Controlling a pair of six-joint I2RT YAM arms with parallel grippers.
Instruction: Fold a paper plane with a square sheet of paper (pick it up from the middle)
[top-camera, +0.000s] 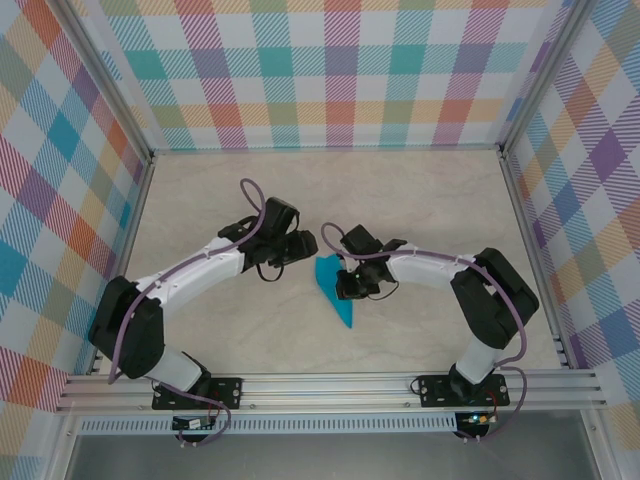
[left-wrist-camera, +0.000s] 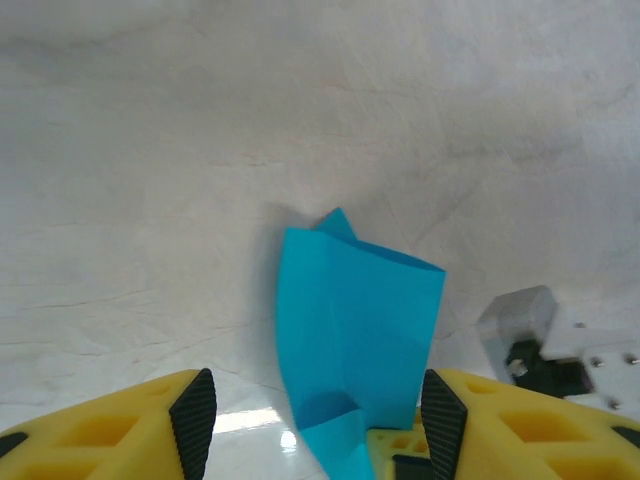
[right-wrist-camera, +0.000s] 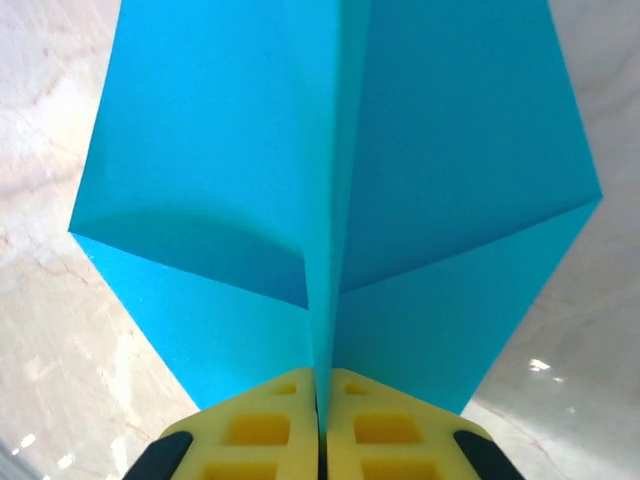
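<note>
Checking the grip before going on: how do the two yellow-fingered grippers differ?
The right gripper is shut on the centre crease of the folded teal-blue paper; the left gripper stands open, holding nothing. The right gripper is at the paper's middle, the left gripper by its far end. Both have yellow fingers.

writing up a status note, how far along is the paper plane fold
Done: the paper already has diagonal folds and a centre crease, tapering to a point. In hand: the right fingers are shut on that crease, pinching the halves together; the left fingers stand open near it, not gripping. Left: probably just setting the plane down and letting go, since the halves already spread like wings.
</note>
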